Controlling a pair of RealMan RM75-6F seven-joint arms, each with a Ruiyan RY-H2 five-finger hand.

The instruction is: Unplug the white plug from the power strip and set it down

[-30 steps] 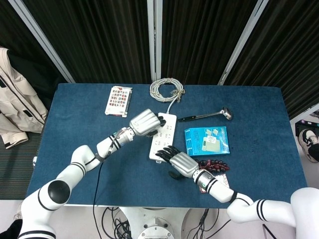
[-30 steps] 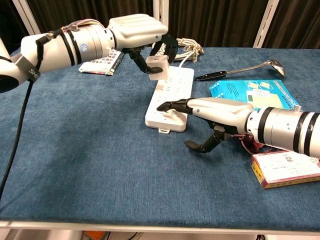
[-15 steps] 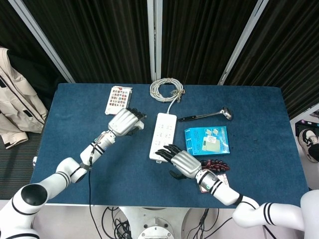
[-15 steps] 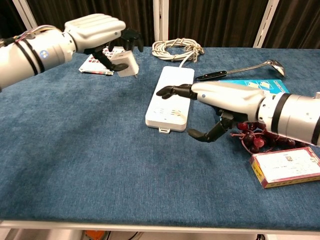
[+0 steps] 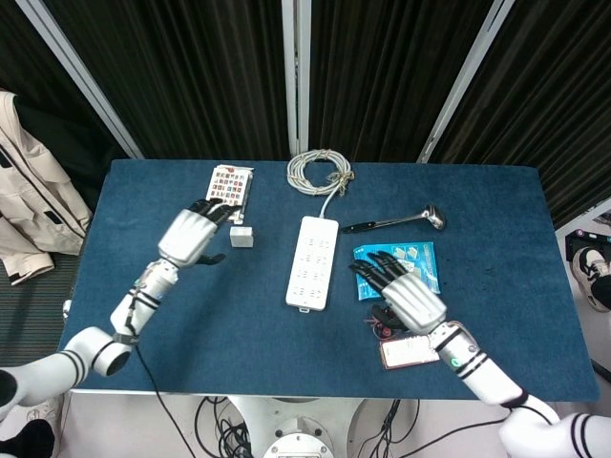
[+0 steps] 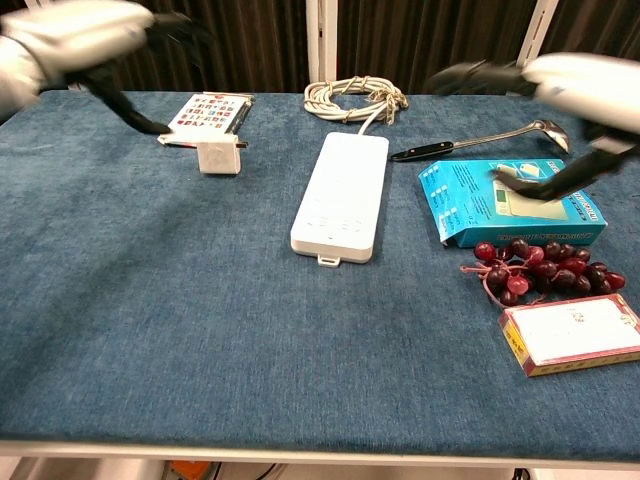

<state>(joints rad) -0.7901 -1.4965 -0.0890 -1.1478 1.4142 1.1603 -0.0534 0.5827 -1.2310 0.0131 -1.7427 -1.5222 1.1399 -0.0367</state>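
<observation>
Nearest the front edge of the blue table (image 6: 200,340), at the right, lies a red-edged box (image 6: 570,338) whose right end runs out of the chest view; in the head view only its right end is covered by the right arm. Just beyond it sits a bunch of dark grapes (image 6: 535,266), largely hidden from above by the right hand (image 5: 406,296), which hangs over the teal box (image 6: 510,200) with its fingers spread and nothing in them. In the chest view that hand is a motion-smeared shape at the upper right, so its fingers cannot be read there. In the middle of the table the white power strip (image 5: 313,260) lies lengthwise, its near end toward the front edge, and none of its sockets holds a plug. The white plug (image 5: 242,237) rests on the cloth well to the left of the strip, apart from it, just in front of a patterned card pack (image 5: 230,190). The left hand (image 5: 191,236) is just left of the plug, fingers apart and holding nothing; whether a fingertip touches the plug is hard to tell, and the chest view shows only a blur. Farther back, a black-handled metal ladle (image 5: 396,221) lies right of the strip, and the coiled white cable (image 5: 320,172) sits at the far edge.
</observation>
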